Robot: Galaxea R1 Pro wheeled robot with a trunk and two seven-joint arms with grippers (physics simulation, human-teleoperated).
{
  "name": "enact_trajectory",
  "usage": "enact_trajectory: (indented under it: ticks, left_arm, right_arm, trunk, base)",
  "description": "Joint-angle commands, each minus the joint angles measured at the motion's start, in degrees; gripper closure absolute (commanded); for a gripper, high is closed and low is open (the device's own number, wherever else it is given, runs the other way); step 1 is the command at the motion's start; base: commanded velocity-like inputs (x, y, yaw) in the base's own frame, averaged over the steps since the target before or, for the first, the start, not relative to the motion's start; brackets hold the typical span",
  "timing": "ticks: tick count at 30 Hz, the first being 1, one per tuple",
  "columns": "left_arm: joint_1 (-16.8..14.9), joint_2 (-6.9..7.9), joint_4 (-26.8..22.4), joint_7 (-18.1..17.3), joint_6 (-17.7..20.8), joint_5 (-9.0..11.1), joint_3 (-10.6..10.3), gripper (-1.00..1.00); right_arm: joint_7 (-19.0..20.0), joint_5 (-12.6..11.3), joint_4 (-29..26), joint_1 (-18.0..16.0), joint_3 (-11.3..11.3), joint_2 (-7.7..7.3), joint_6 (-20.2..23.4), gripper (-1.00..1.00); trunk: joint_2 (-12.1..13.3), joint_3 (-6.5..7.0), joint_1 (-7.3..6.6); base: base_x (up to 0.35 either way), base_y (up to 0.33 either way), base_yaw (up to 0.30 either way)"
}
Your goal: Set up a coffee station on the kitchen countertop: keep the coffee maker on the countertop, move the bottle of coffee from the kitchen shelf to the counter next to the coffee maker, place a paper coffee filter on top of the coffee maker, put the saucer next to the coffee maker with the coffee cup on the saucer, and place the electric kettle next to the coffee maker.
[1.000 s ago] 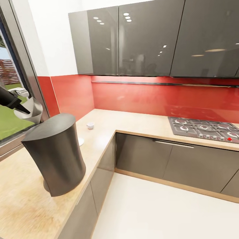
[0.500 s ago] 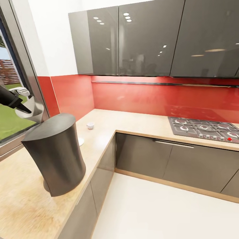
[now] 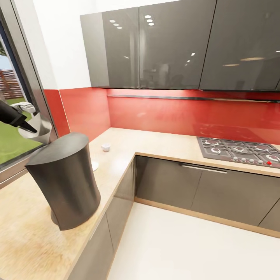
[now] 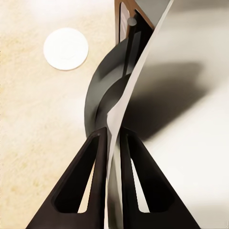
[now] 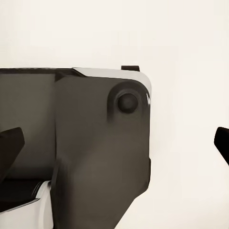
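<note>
Left end effector pinches a thin white paper coffee filter above the dark grey cylindrical coffee maker on the beige bench; right end effector spread wide

Left arm black, white wrist section; fingers black, tapered, triangular cut-outs.

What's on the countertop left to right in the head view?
Left gripper holding the paper filter → coffee maker → saucer → coffee cup → gas hob.
</note>
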Motion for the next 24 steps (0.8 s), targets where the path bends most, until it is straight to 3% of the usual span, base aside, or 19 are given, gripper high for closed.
enact_trajectory:
  ticks: [1,21,22,24]
  left_arm:
    - [0.0,0.05,-0.2,-0.4,0.3,-0.6,0.3,1.00]
    - [0.0,0.00,-0.2,-0.4,0.3,-0.6,0.2,1.00]
    - [0.0,0.00,-0.2,-0.4,0.3,-0.6,0.2,-1.00]
    - [0.0,0.00,-0.2,-0.4,0.4,-0.6,0.2,-1.00]
  right_arm:
    - [0.0,0.0,0.0,0.0,0.0,0.01,-0.2,-1.00]
    - [0.0,0.0,0.0,0.0,0.0,0.01,-0.2,-1.00]
    - [0.0,0.0,0.0,0.0,0.0,0.01,-0.2,-1.00]
    - [0.0,0.0,0.0,0.0,0.0,0.01,-0.2,-1.00]
  trunk:
    - [-0.1,-0.13,0.03]
    - [-0.1,-0.13,0.03]
    - [-0.1,-0.13,0.03]
    - [-0.1,-0.13,0.03]
  base:
    - [0.000,0.000,0.000]
    - [0.000,0.000,0.000]
    - [0.000,0.000,0.000]
    - [0.000,0.000,0.000]
